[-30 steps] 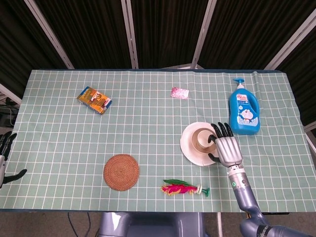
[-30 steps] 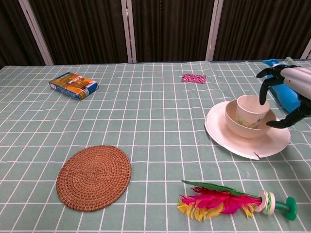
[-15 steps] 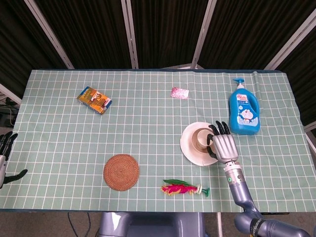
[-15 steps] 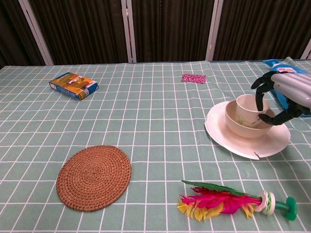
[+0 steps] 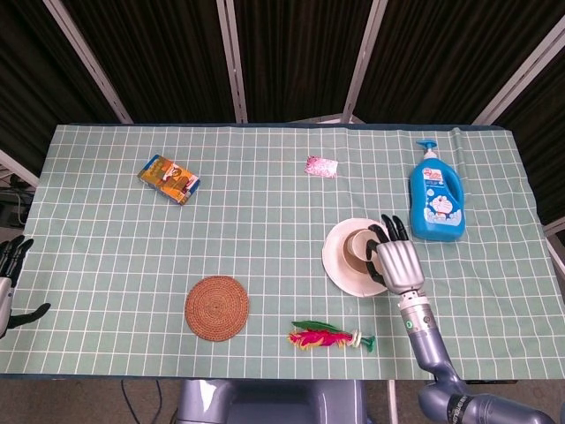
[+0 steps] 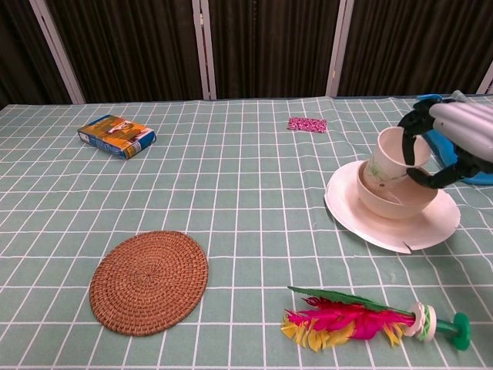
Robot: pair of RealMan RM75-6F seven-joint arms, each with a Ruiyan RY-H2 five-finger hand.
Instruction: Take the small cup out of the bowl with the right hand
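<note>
A small cream cup [image 6: 394, 156] is tilted to the right and lifted partly above the cream bowl [image 6: 397, 202], which stands on a white plate [image 6: 362, 223]. My right hand [image 6: 454, 142] grips the cup at its rim and side, fingers over the top and thumb below. From the head view the right hand [image 5: 397, 261] covers the right part of the bowl [image 5: 346, 252], and the cup [image 5: 360, 246] shows just left of the fingers. My left hand [image 5: 9, 283] hangs at the table's left edge, fingers apart, holding nothing.
A blue soap bottle [image 5: 436, 196] lies behind the right hand. A feathered shuttlecock [image 6: 362, 320] lies in front of the plate. A woven coaster [image 6: 149, 280], an orange-blue box [image 6: 116, 135] and a pink packet [image 6: 306, 124] are spread over the green checked cloth.
The right hand closed its fingers around the cup. The cup, upright in the bowl before, now tilts and has risen partly out of it.
</note>
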